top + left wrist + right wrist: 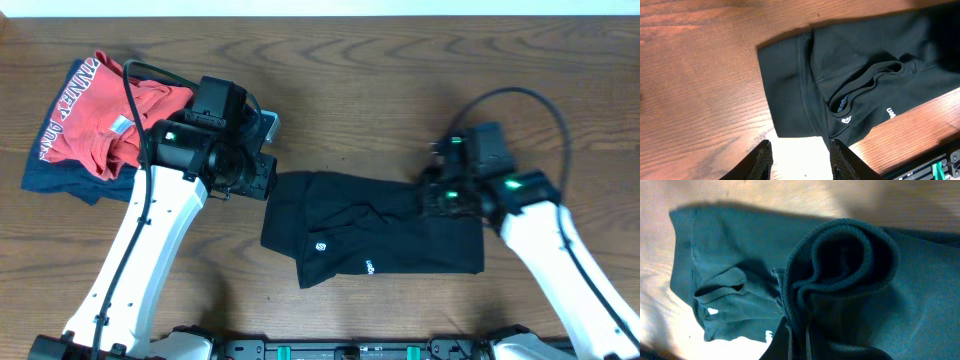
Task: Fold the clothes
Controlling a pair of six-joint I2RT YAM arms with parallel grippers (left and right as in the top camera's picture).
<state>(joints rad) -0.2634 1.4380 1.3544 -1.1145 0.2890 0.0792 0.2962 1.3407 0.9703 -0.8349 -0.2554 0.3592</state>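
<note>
On the brown bench (pixel 350 80) lies the black shirt (pixel 370 235). The right claw (pixel 796 337) pinches a bunched fold; the left claw (pixel 801 159) is spread, empty. One-sided pulling might drag it crooked.

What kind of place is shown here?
Probably a robotics lab bench: a white robot arm works at each side of a wooden table, with a black T-shirt between them and a red shirt piled on a navy garment.
</note>
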